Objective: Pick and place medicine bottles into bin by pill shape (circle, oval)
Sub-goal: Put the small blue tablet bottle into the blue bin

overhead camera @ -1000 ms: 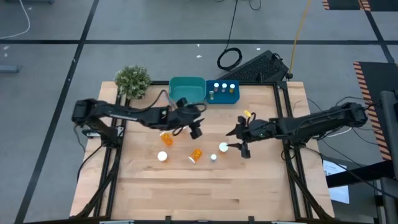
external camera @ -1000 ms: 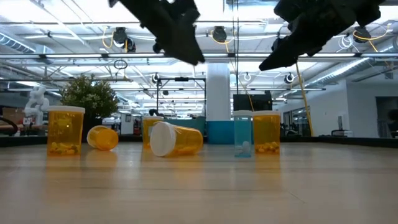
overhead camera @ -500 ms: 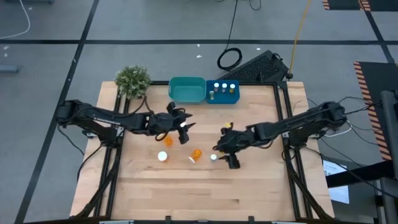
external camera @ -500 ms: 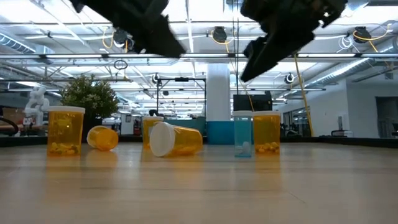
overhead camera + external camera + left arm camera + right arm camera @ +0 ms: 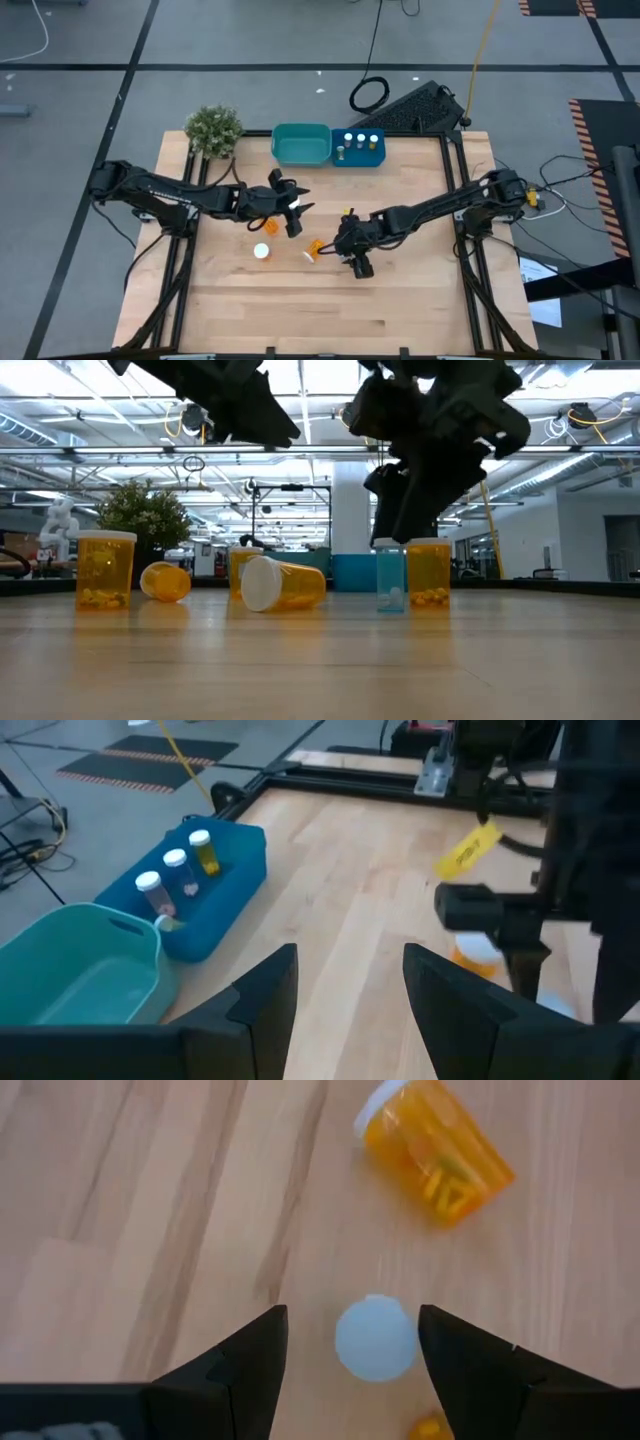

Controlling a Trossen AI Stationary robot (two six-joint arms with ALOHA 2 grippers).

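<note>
From above, we see the wooden table (image 5: 330, 300) with a teal tub (image 5: 301, 144) and a blue tub (image 5: 359, 150) side by side at its far edge, and a small plant (image 5: 213, 129) at the far left corner. The blue tub already holds four bottles. The left gripper (image 5: 291, 213) hangs over the table's middle left, near a tipped orange bottle (image 5: 268, 226) and an upright one with its white cap (image 5: 261, 251) facing up. The right gripper (image 5: 348, 252) sits near the table's centre, just beside another tipped bottle (image 5: 313, 248).

From table height, we count an upright bottle (image 5: 104, 568) at the left, a small tipped one (image 5: 165, 582) next to it, a larger tipped one (image 5: 281, 583) with its cap toward us, then a slim clear-blue bottle (image 5: 390, 574) and an orange one (image 5: 429, 572) standing together. Both arms hang dark above them.

On the left wrist, we see the claw's fingers (image 5: 268, 992) spread apart and holding nothing, with both tubs ahead.

On the right wrist, the fingers (image 5: 258, 1354) stand released on either side of a round white cap (image 5: 376, 1338), not touching it; a tipped orange bottle (image 5: 437, 1146) lies beyond.
</note>
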